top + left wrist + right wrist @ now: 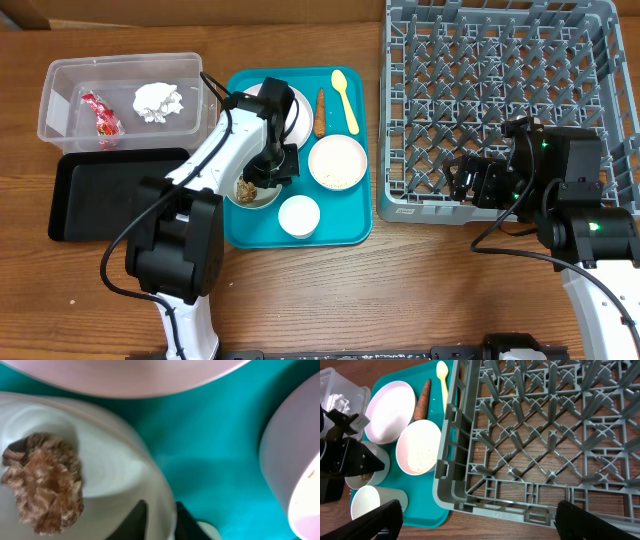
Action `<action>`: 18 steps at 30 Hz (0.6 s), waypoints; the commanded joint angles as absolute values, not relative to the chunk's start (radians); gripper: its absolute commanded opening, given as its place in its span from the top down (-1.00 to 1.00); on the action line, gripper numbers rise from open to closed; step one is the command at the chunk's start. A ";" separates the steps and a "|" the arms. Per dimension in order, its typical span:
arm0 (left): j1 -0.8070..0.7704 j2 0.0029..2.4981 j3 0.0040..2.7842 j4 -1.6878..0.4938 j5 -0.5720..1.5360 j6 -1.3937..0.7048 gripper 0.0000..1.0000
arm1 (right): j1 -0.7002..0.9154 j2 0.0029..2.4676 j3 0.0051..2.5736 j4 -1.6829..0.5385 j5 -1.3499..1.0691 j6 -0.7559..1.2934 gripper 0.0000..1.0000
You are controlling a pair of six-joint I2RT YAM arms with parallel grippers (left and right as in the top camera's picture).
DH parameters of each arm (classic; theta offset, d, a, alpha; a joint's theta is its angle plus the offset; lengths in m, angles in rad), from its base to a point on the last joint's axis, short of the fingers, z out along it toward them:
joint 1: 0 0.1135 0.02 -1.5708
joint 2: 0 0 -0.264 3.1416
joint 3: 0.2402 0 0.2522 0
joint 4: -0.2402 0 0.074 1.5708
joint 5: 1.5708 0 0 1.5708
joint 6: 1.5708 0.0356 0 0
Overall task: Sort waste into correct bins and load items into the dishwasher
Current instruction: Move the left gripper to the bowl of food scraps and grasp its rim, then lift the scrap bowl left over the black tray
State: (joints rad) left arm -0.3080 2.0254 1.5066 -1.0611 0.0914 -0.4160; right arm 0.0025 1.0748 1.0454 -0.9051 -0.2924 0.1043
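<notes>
One plate (pixel 390 412), one cup (pixel 299 216), two bowls (pixel 338 162), left pincer (pixel 160 521) clamping lump bowl (pixel 115 475) at rim, right pincer (pixel 477 520) gaping empty

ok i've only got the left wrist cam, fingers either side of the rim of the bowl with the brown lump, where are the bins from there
observer: both sit left of the teal tray, the side your bowl is on. The clear tub is further back and the black tray is in front of it.
operator: anything in the tub
observer: yes, the red wrapper and the white napkin.
operator: right arm in the way
observer: no, the right gripper is open at the near edge of the grey rack, right of the teal tray.
</notes>
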 commanded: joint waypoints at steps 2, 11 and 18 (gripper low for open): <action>-0.315 2.024 1.498 -1.036 0.065 -0.392 0.69 | 0.005 1.075 1.073 -0.901 -0.302 0.104 -1.00; -0.315 2.024 1.467 -0.972 0.059 -0.313 0.67 | 0.005 1.075 1.073 -0.905 -0.301 0.104 -1.00; -0.315 2.024 1.417 -0.941 0.035 -0.310 0.85 | 0.005 1.075 1.073 -0.898 -0.301 0.104 -1.00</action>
State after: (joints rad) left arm -0.3080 2.0254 1.4410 -0.9474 0.0570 -0.3325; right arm 0.0025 1.0752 1.0454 -0.9054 -0.2920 0.1043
